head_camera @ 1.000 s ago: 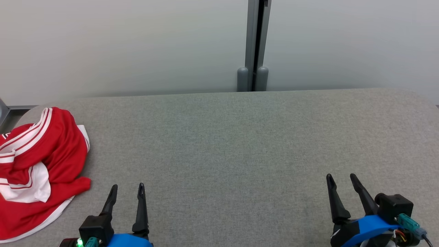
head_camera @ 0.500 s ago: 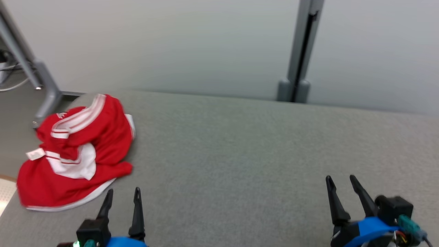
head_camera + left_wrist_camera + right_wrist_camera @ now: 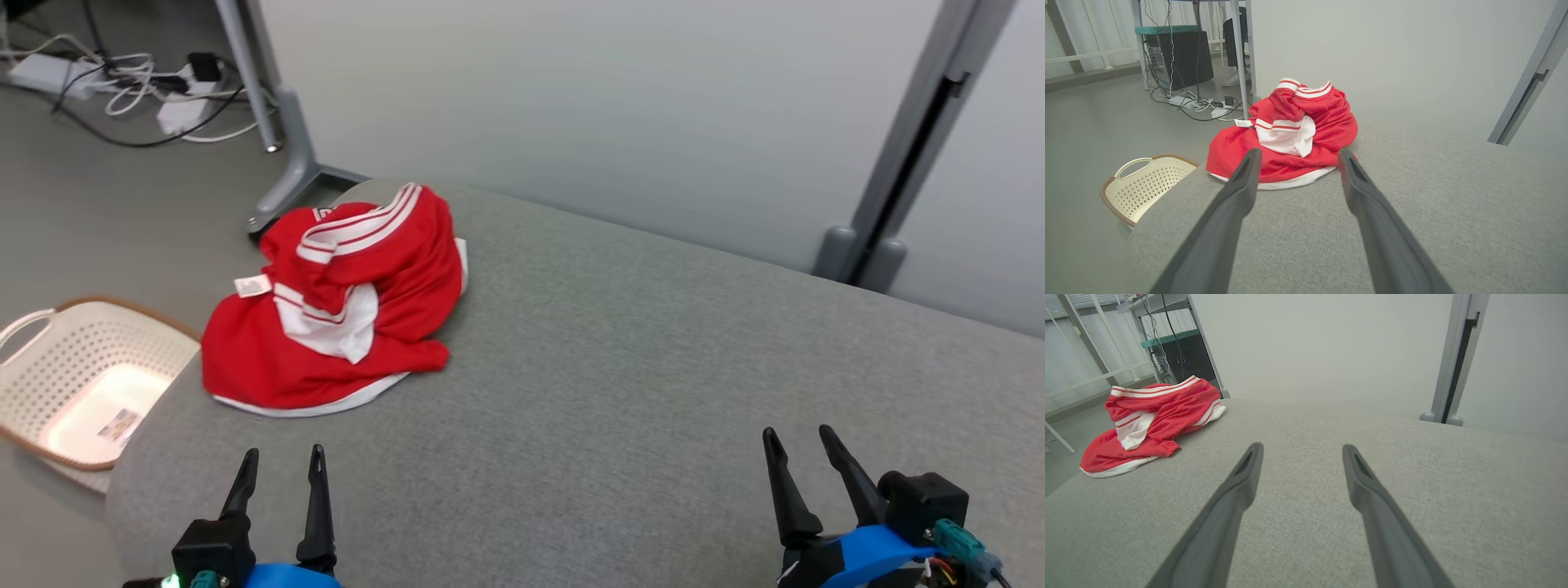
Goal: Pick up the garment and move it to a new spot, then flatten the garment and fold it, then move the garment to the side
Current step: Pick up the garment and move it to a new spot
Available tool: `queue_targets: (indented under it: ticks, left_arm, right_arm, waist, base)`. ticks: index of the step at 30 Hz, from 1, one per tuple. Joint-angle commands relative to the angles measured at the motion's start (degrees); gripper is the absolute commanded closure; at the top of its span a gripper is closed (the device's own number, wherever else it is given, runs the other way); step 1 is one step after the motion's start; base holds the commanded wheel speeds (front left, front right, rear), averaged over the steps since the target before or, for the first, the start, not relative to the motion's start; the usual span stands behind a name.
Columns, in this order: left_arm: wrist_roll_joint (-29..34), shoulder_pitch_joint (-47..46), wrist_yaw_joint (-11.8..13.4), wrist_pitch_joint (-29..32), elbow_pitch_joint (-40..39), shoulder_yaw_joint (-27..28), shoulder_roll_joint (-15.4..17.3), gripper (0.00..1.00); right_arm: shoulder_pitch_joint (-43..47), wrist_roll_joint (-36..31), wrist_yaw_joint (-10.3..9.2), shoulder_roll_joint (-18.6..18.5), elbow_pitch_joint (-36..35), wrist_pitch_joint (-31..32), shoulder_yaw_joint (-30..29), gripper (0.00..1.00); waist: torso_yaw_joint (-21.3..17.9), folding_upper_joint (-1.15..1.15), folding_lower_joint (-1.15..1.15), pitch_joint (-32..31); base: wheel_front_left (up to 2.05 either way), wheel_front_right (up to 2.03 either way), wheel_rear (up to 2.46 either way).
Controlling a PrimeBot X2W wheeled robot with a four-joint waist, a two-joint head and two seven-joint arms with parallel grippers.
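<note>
The garment [image 3: 343, 310] is red with white stripes and white trim, lying crumpled near the far left corner of the grey cloth-covered table [image 3: 653, 367]. It appears again in the left wrist view [image 3: 1290, 130] and the right wrist view [image 3: 1151, 420]. My left gripper [image 3: 282, 457] stands open at the lower left, a short way in front of the garment, with nothing between its fingers. At the lower right my right gripper [image 3: 800, 437] is open too, far from the garment, above bare table.
A cream perforated basket [image 3: 49, 359] sits on the floor left of the table [image 3: 1139, 183]. Cables and a power strip [image 3: 163, 90] lie on the floor by a metal leg. A grey post [image 3: 906, 155] and a pale wall stand behind the table.
The head camera has swung left, so the garment now sits nearer the picture's middle and the basket and floor have come into view. Both grippers stay open and low.
</note>
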Motion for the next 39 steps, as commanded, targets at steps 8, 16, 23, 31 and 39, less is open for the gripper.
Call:
queue_targets:
  ticks: [8, 16, 23, 31, 39]
  left_arm:
    - [-0.43, 1.38, 0.4, 0.7, -1.13, 0.28, 1.0, 0.0]
    - [-1.16, 2.06, 1.15, 1.08, -2.39, 0.77, 1.22, 0.0]
    - [-6.43, -3.31, 0.02, 5.54, -9.07, 4.34, 2.09, 0.0]
    - [-14.89, -15.35, -0.65, 16.48, -12.98, 12.88, 8.14, 0.0]
    - [-19.94, -25.98, -0.92, 29.62, -4.82, 19.05, 18.55, 0.0]
  right_arm:
    - [-0.08, 0.58, 0.13, -0.32, 1.23, -0.98, 0.55, 0.0]
    - [-0.92, 0.65, 0.13, -0.33, 1.61, -0.78, 1.3, 0.0]
    - [-1.61, 0.7, 0.13, -0.31, 0.51, -0.3, 0.71, 0.0]
    - [-3.86, -0.52, 0.13, -0.34, -1.56, 0.14, 1.63, 0.0]
    - [-7.91, -2.13, 0.13, -0.31, -5.86, 1.09, 1.38, 0.0]
  waist:
    - [3.58, 0.0, 0.0, 0.67]
    - [2.89, 0.0, 0.0, 0.94]
    - [0.92, 0.0, 0.0, 3.33]
    - [-4.29, 0.0, 0.0, 8.83]
    - [-11.91, 0.0, 0.0, 18.97]
  base:
    - [0.0, 0.0, 0.0]
    - [0.0, 0.0, 0.0]
    - [0.0, 0.0, 0.0]
    - [0.0, 0.0, 0.0]
    - [0.0, 0.0, 0.0]
